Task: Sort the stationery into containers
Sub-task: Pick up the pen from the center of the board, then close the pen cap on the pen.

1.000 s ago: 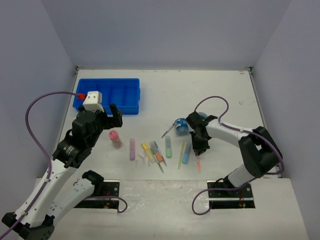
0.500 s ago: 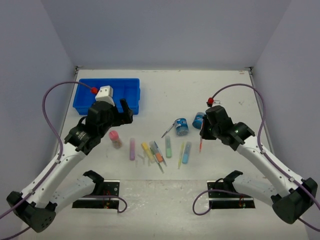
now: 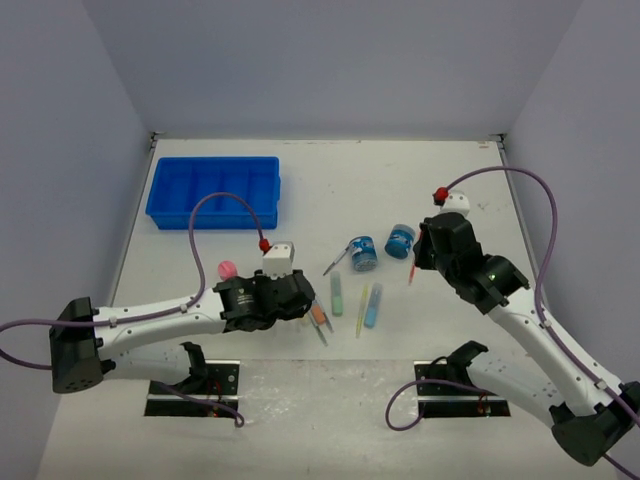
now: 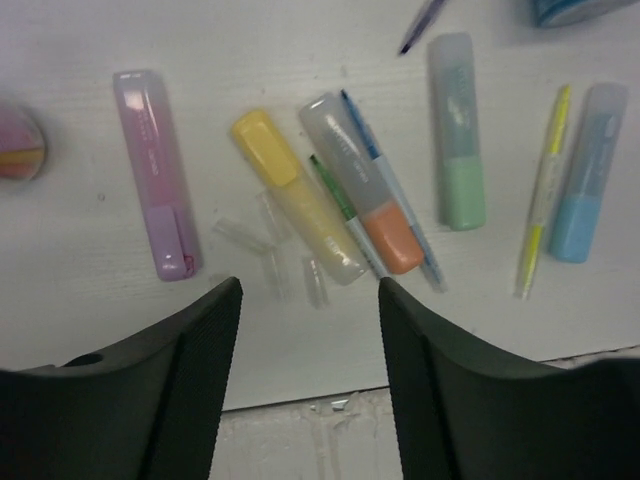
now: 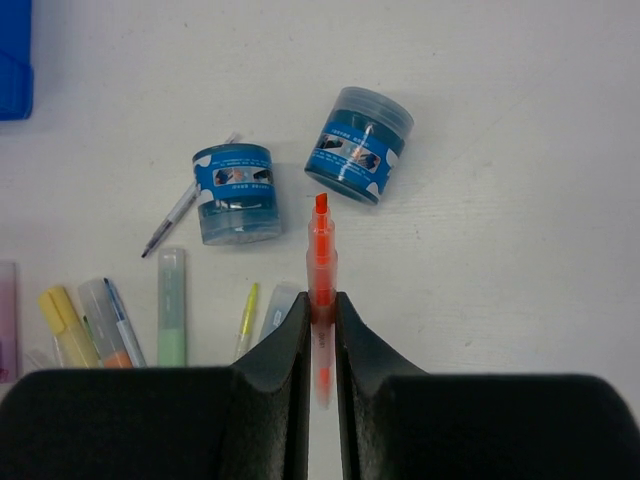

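The right gripper (image 5: 320,308) pinches an orange pen (image 5: 321,250) by its middle, apparently lifted above the tubs (image 5: 236,192), ready to carry to the tray (image 3: 213,219) at the far left. The left gripper (image 4: 308,290), fingers (image 4: 190,380) spread, hovers at the yellow marker (image 4: 290,190)'s near end, placed for a grab. Open table (image 3: 400,180) leads to the tray.

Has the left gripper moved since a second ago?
Yes. The left gripper has swung away from the blue tray, toward the near edge and rightward, over the marker sticks.
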You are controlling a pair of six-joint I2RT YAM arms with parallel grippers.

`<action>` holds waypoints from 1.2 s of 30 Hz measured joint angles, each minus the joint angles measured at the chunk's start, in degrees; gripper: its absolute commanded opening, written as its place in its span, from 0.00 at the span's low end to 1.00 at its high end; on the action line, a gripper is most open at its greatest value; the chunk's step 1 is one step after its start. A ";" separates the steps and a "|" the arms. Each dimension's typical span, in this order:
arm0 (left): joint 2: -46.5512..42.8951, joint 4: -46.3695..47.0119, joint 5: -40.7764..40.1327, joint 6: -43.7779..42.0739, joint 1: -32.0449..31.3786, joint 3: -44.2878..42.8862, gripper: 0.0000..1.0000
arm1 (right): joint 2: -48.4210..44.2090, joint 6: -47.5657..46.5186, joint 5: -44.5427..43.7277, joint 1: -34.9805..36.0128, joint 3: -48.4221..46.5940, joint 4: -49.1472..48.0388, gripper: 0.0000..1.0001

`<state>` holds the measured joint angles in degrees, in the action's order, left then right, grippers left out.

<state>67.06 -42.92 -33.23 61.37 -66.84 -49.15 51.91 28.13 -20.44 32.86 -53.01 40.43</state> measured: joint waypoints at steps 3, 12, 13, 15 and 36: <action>0.61 -0.17 1.07 2.99 -1.14 4.01 0.45 | -1.60 -0.17 0.06 0.00 0.02 -0.73 0.00; 4.31 0.09 1.93 7.92 -4.92 5.33 0.36 | -1.19 -0.32 0.29 -0.02 0.44 -1.55 0.00; 4.81 0.09 1.92 8.32 -4.99 5.36 0.36 | -1.19 -0.32 0.31 -0.02 0.58 -1.54 0.00; 5.47 0.14 1.89 8.93 -4.98 5.52 0.36 | -1.19 -0.32 0.35 -0.03 0.87 -1.51 0.00; 12.30 7.76 2.58 9.33 -5.25 6.82 0.29 | 0.47 -0.43 0.57 -0.04 0.98 -1.54 0.00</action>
<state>79.36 -35.16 -30.65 70.70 -72.10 -42.33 52.38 27.70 -19.88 32.82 -52.03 38.89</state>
